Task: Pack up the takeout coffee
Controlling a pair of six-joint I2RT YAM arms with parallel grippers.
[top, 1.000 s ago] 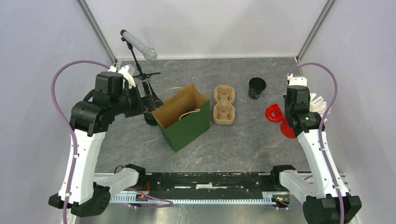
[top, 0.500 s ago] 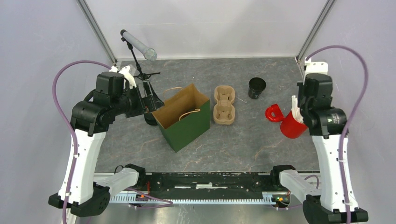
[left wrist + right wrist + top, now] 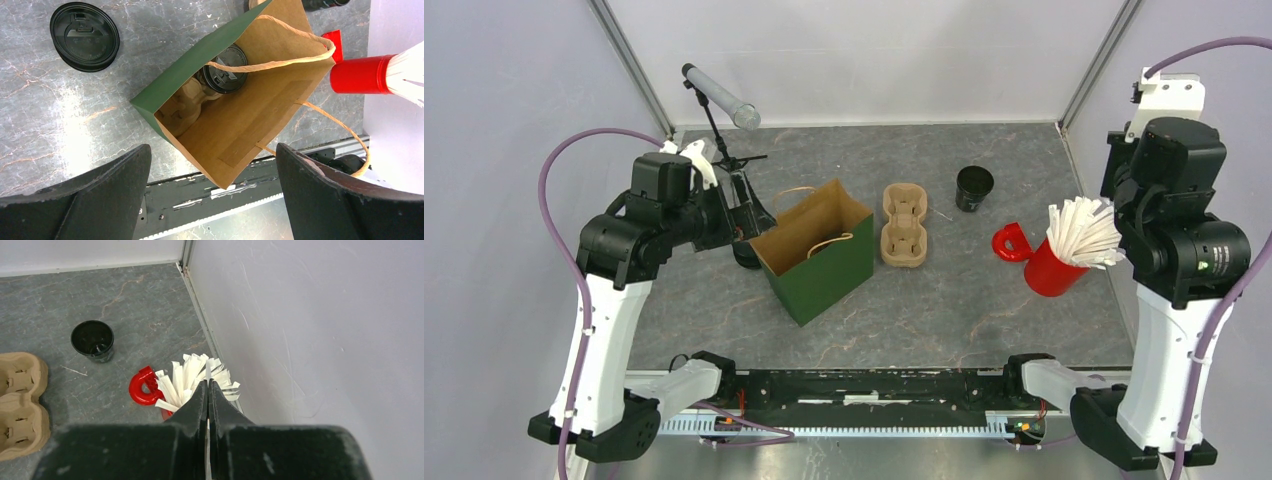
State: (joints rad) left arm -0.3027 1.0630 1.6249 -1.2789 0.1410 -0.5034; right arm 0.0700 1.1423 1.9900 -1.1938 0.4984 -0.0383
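Note:
The takeout coffee, a black cup with a black sip lid, stands inside the open green paper bag, in a cardboard tray at the bag's bottom. From above, the bag hides the cup. My left gripper hovers over the bag's mouth, open wide and holding nothing; it is just left of the bag in the top view. My right gripper is high above the red mug, shut on a thin white paper-wrapped straw that sticks out past its tips.
A second cardboard cup tray lies right of the bag. A lidless black cup stands to the right of it. The red mug holds several white straws. A squat black round piece lies left of the bag. A microphone stand is back left.
My right arm has risen from the red mug and drawn back towards the right wall, its jaws closing on the straw. The left arm and the bag have not moved.

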